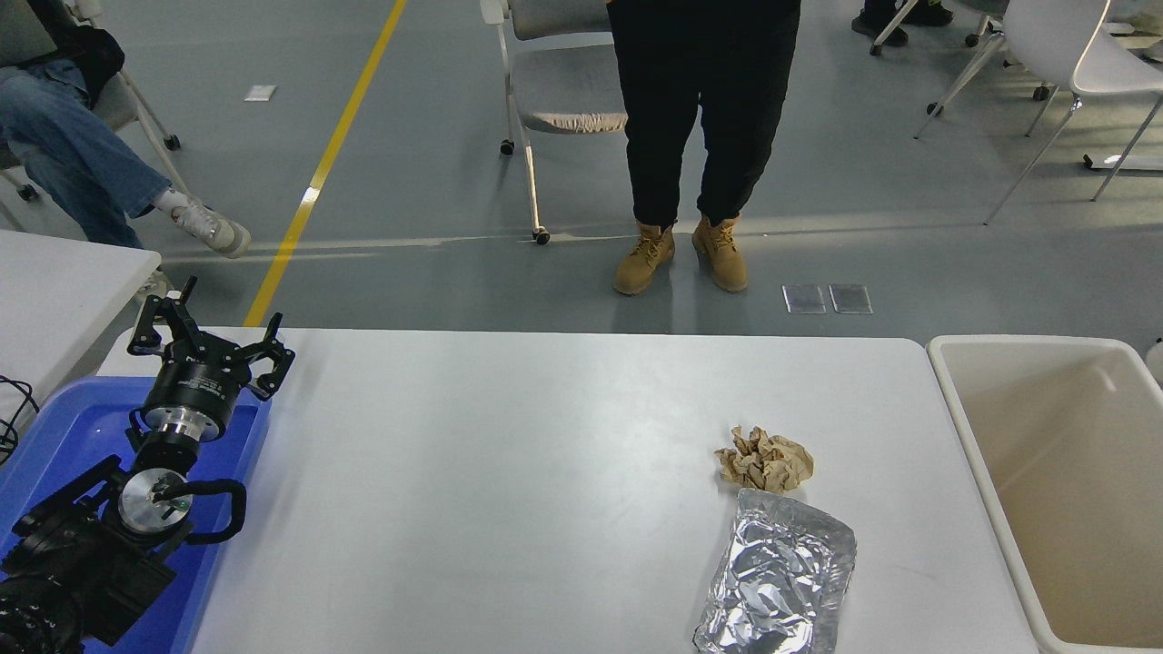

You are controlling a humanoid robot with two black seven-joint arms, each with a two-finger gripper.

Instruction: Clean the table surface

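The white table surface fills the middle of the head view. On its right part lie a crumpled brown paper ball and, just in front of it, a crumpled foil tray; the two nearly touch. My left gripper is parked at the lower left over a blue tray, open and empty. My right gripper is out of the picture; only a sliver of the white paper cup it held shows at the right edge.
A beige plastic tub stands against the table's right end, with nothing visible inside it. A blue tray sits at the table's left end. A person in tan boots stands at the far side. A smaller white table is at left.
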